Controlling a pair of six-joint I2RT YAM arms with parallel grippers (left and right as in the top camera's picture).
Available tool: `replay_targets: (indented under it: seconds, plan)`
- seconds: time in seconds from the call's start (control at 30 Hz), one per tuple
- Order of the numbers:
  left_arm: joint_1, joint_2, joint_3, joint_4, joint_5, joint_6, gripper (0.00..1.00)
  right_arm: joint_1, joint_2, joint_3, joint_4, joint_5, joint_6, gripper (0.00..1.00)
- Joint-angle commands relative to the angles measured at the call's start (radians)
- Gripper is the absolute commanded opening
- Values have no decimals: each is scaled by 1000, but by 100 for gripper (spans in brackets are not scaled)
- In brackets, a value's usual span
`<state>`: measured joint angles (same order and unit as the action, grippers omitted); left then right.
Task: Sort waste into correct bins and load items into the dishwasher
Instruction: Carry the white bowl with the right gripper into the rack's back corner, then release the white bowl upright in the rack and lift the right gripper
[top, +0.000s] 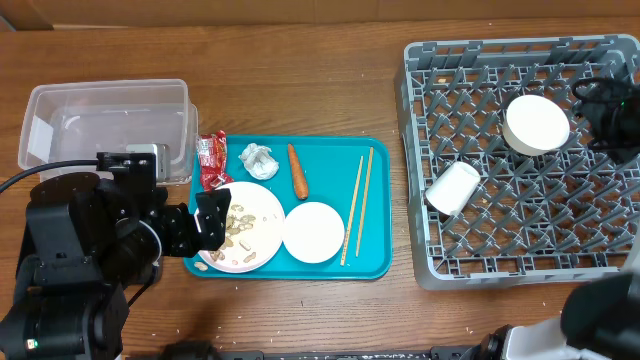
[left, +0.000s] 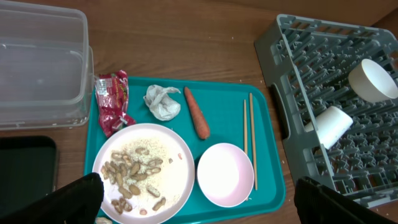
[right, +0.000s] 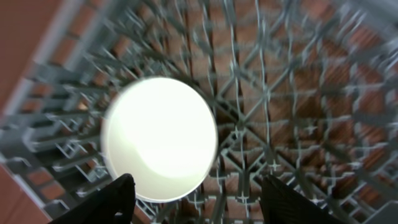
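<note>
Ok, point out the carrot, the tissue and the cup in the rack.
carrot (left: 197, 113), left wrist view, middle of its body.
tissue (left: 161, 102), left wrist view, centre of the crumple.
cup (top: 453, 187), overhead view, its side wall.

A brown wooden table (top: 300, 80) carries 4 things directly. A clear tub (top: 100, 130) stands toward the far-left corner, its long side parallel to the far edge. Just in front of the tub, closer to the near edge, lies a black tray (left: 25, 168), seen only in part in the left wrist view. A teal tray (top: 325, 165) lies near the middle of the table, its left end close beside the tub. A grey rack (top: 412, 100) fills the right side, apart from the teal tray with a strip of bare wood between them. A few pale specks (top: 215, 312) dot the wood toward the near edge.
</note>
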<state>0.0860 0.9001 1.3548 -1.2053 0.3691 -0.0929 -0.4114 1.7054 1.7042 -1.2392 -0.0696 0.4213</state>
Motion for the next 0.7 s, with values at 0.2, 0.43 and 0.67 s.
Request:
replay_targets:
  seconds: [0.2, 0.43, 0.67]
  plan:
    - [5, 3, 17, 1, -7, 26, 100, 5, 172, -6, -29, -110, 19, 53]
    - [5, 3, 17, 1, -7, 26, 100, 5, 191, -10, -31, -102, 44, 46]
    - [5, 3, 17, 1, -7, 26, 100, 5, 192, -98, 23, -100, 85, 40]
